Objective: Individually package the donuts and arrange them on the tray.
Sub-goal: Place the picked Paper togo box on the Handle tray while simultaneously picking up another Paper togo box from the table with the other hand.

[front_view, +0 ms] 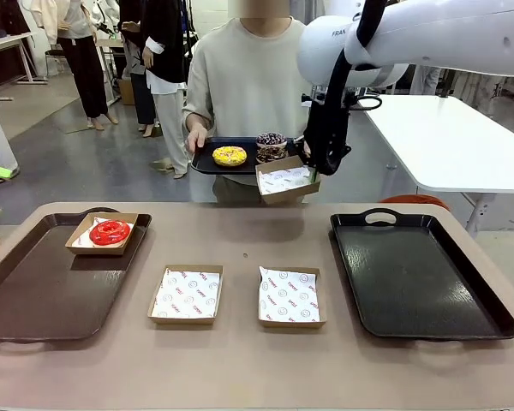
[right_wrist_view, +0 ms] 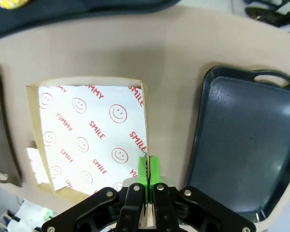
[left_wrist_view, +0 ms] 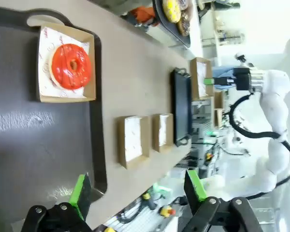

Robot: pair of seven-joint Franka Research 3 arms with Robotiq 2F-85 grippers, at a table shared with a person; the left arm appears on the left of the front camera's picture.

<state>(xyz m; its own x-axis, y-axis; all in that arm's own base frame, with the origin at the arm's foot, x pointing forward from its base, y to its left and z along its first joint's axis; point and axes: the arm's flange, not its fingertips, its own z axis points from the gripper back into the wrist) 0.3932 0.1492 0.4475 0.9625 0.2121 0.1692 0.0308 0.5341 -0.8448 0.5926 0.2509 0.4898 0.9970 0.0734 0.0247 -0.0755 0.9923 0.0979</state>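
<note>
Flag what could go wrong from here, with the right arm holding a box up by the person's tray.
1. The right gripper pinches the lined box by one thin wall; a donut's weight might twist it loose or tip it.
2. The box hangs close to the person's small tray, so a nudge could upset the yellow donut or the sprinkled donut.

A red donut [left_wrist_view: 71, 66] sits in a paper-lined box [left_wrist_view: 67, 98] on the dark tray [left_wrist_view: 38, 145] at upper left. Two empty boxes [left_wrist_view: 134, 140] lie mid-frame on the table [left_wrist_view: 130, 63], with a second tray [left_wrist_view: 181, 116] just beyond. Along the bottom edge the left gripper [left_wrist_view: 137, 192] holds its green pads [left_wrist_view: 80, 193] wide apart.
</note>
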